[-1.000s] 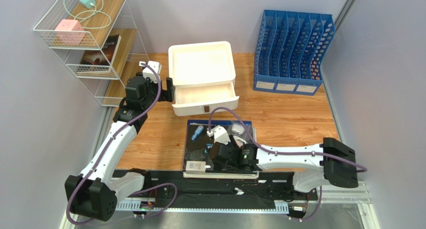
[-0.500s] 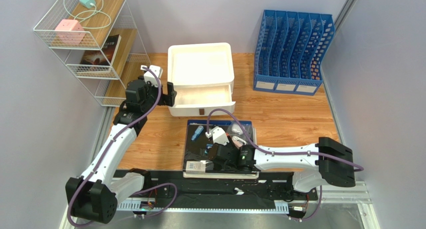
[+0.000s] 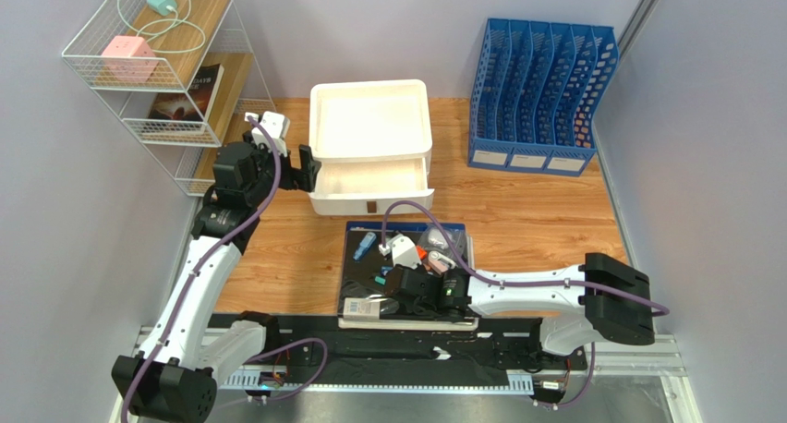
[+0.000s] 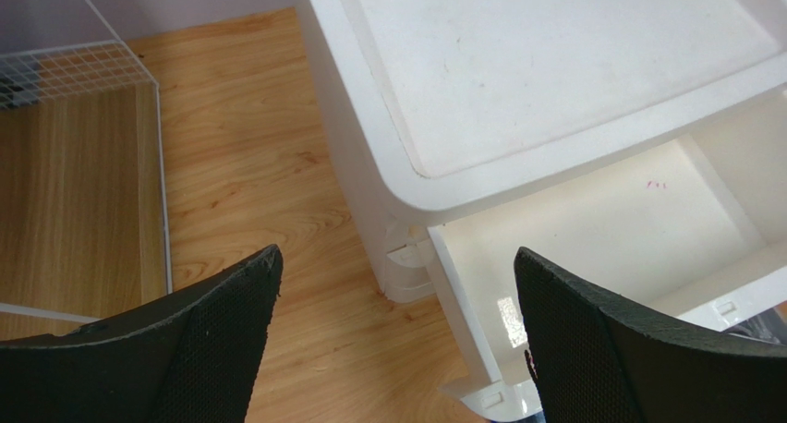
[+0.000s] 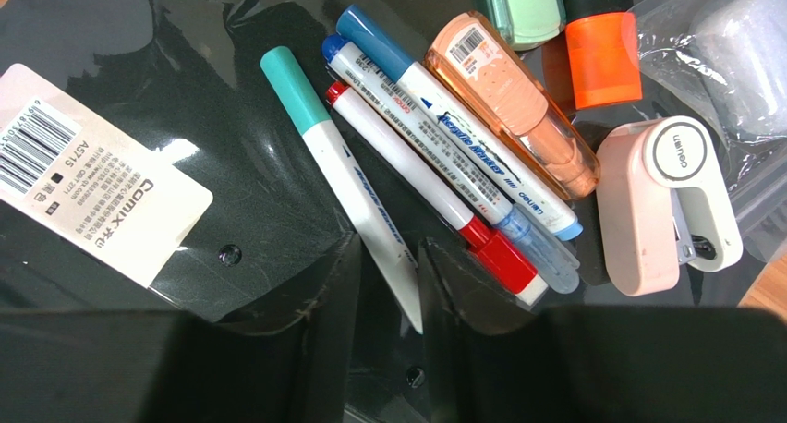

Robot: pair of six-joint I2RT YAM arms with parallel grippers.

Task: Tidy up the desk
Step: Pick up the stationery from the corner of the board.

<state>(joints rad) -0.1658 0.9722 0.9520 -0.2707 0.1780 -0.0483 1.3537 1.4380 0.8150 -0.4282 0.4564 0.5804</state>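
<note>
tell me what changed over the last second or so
The left gripper drew back leftward from the white drawer unit, jaws wide open. The open drawer seems to have shifted slightly left. The right gripper barely moved over the black folder, but its jaws narrowed around the teal-capped marker, not visibly clamped. The blue file rack and wire shelf stayed put.

The desk [image 3: 526, 211] holds a white drawer unit [image 3: 369, 118], its drawer pulled out, near a blue file rack [image 3: 540, 81]
</note>
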